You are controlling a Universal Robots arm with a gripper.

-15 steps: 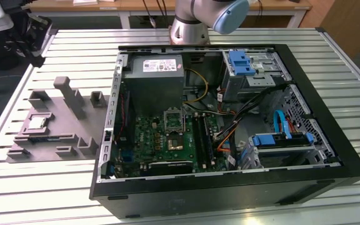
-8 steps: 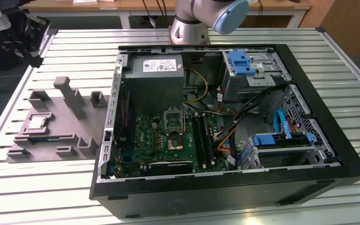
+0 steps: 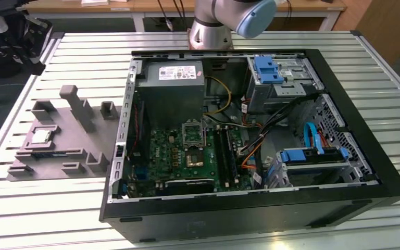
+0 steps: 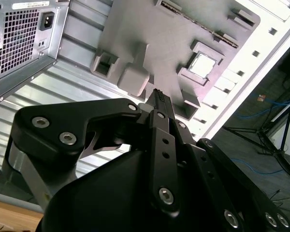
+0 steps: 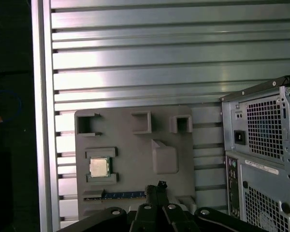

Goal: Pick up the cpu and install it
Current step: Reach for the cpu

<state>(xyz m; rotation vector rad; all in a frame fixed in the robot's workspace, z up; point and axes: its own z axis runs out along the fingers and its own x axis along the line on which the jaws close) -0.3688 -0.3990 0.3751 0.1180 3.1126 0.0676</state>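
The cpu [image 3: 41, 136] is lying flat in a square recess of the grey tray [image 3: 68, 148]. In the exterior view it is sitting at about nine o'clock from the open computer case [image 3: 255, 208], and the arm [image 3: 221, 21] is being cut off by the frame edge at twelve o'clock. In both wrist views the gripper [image 4: 157, 95] [image 5: 160, 185] is hanging over the tray with its fingers drawn together, gripping nothing and clear of the cpu [image 4: 203, 65] [image 5: 99, 167], while its dark body is hiding the tray's nearer edge.

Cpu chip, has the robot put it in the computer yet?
Not yet. Nothing looks done: the cpu lies in its pocket on the grey tray. In hand: nothing; the hand hangs over the tray, shut and empty. Left: picking it up and fitting it in the computer case.
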